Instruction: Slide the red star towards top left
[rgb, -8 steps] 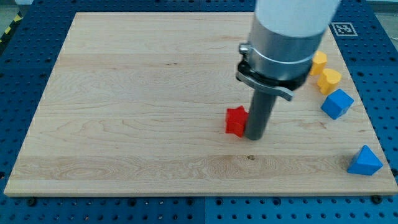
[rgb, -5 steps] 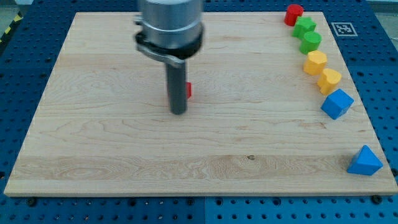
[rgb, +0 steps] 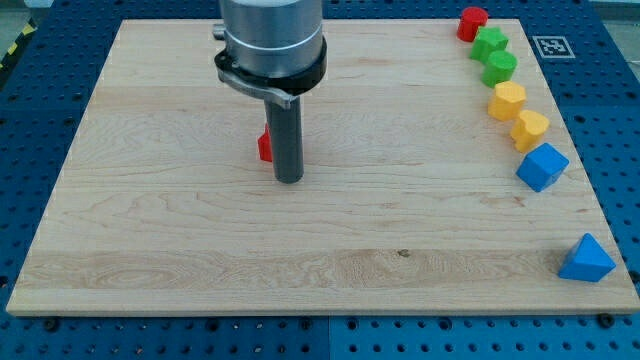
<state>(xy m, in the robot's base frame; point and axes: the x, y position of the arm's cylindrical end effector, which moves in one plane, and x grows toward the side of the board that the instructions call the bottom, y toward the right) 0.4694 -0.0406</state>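
The red star (rgb: 265, 146) lies on the wooden board (rgb: 150, 220), left of the middle. Only its left edge shows; the rest is hidden behind my rod. My tip (rgb: 289, 180) rests on the board right against the star, on its right and slightly lower side. The arm's grey body rises above it to the view's top.
Along the board's right edge stand a red block (rgb: 472, 22), two green blocks (rgb: 490, 43) (rgb: 499, 67), two yellow blocks (rgb: 507, 100) (rgb: 529, 129), a blue cube (rgb: 542, 166) and a blue pyramid-like block (rgb: 586, 260).
My tip swept from right of centre up and left, carrying the red star along. In the last half second the star shifted from the rod's right side to its left.
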